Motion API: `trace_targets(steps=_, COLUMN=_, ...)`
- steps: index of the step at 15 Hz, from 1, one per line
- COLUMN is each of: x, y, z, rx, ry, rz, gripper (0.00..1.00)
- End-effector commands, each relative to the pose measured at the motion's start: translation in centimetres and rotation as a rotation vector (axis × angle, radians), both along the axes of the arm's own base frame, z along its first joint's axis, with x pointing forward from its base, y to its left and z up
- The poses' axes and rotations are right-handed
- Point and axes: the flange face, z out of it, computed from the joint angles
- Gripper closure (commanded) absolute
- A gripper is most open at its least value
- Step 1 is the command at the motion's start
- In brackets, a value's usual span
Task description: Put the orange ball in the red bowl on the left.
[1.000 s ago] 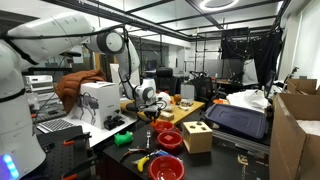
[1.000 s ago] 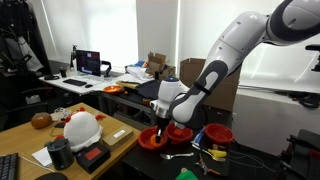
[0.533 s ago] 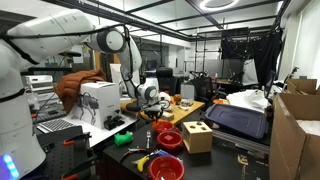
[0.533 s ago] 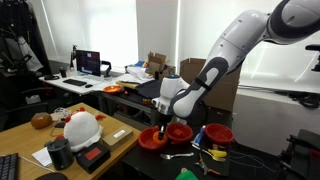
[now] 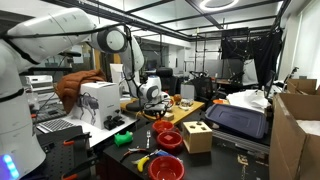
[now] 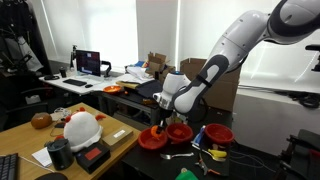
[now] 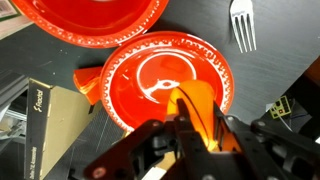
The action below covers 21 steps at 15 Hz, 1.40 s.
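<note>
1. Currently your claw (image 7: 195, 122) is clamped on the orange ball (image 7: 198, 105). It hangs above a red bowl (image 7: 150, 70) with a white-patterned rim. The ball is off the surface (image 7: 270, 60) and not yet in any bowl.
2. Wrong bowl is the main risk. A second red bowl (image 7: 90, 20) sits just beside this one, and an exterior view shows a third red bowl (image 6: 220, 133) further right. Check that the one under you is the left one before you let go.
3. From the wrist view, the ball looks off the bowl's middle, toward its right rim. Released there, I judge it could clip the rim, bounce out and roll.
4. Dropping from this height would make a bounce likelier. Lowering first looks safer.
5. For room, a fork (image 7: 243, 25) lies right of the bowl and close to it. A tan box (image 7: 40, 125) stands near on the left. A small orange piece (image 7: 88, 85), which I cannot identify, touches the bowl's left rim. Above the bowls the space is open.
6. The bowls appear to sit near the surface's near edge, so an escaped ball could go over it.
</note>
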Motion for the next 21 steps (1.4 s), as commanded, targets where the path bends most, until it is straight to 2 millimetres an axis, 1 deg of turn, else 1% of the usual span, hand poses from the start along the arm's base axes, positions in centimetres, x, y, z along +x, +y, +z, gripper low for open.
trace_targets(steps=1, x=-0.1, y=-0.3, z=-0.5, rx=0.026, ry=-0.053, rz=0.001, gripper=0.94)
trace_targets(steps=2, x=0.0, y=-0.4, z=-1.0, rx=0.024, ry=-0.073, rz=0.000, gripper=0.52)
trace_targets(steps=3, x=-0.1, y=-0.6, z=-1.4, rx=0.029, ry=-0.087, rz=0.001, gripper=0.51)
trace_targets(steps=6, x=-0.5, y=-1.1, z=-2.4, rx=0.040, ry=-0.150, rz=0.013, gripper=0.30)
trace_targets(steps=9, x=-0.9, y=-1.6, z=-3.3, rx=0.047, ry=-0.190, rz=0.023, gripper=0.06)
trace_targets(steps=10, x=-1.0, y=-1.7, z=-3.6, rx=0.050, ry=-0.199, rz=0.023, gripper=0.02)
trace_targets(steps=11, x=-1.1, y=-1.8, z=-3.8, rx=0.052, ry=-0.207, rz=0.023, gripper=0.00)
trace_targets(steps=17, x=-1.8, y=-2.3, z=-4.8, rx=0.048, ry=-0.236, rz=0.034, gripper=0.00)
trace_targets(steps=21, x=-2.8, y=-2.5, z=-5.5, rx=0.012, ry=-0.194, rz=0.090, gripper=0.00)
